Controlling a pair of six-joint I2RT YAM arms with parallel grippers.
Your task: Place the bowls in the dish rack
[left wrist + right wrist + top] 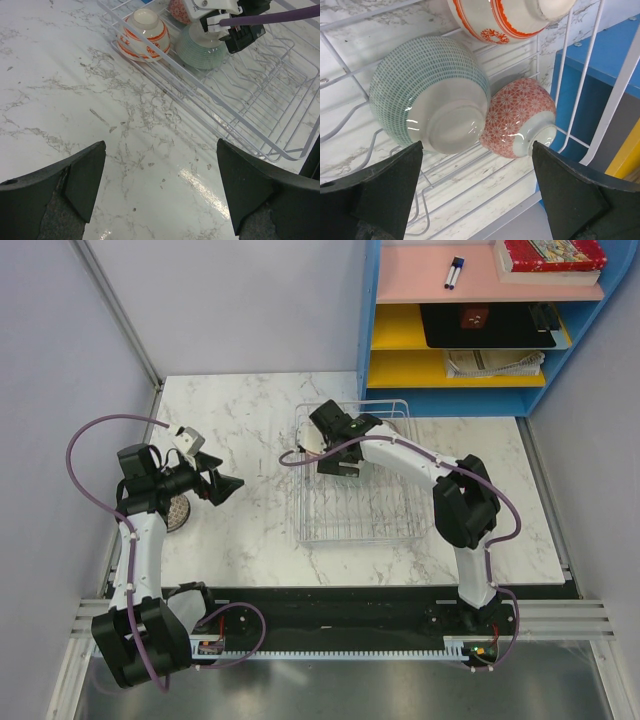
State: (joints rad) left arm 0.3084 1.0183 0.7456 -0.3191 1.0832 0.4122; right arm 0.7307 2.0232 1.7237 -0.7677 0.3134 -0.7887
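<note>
The dish rack (360, 510) stands mid-table. Three bowls lie upside down in its far left end: a white bowl with red bands (144, 34) (505, 17), a pale green bowl (202, 47) (427, 92) and a red flower-patterned bowl (520, 117) (179, 10). My right gripper (338, 452) (477, 190) hovers open and empty just above the green and red bowls. My left gripper (220, 478) (160, 190) is open and empty over bare marble, left of the rack. A brown-patterned bowl (180, 512) sits by the left arm, partly hidden. Any other bowl is out of view.
A blue shelf unit (480, 320) with books and markers stands at the back right, close behind the rack. Grey walls close in the left side and the back. The rack's near half (280, 100) holds only bare wire dividers.
</note>
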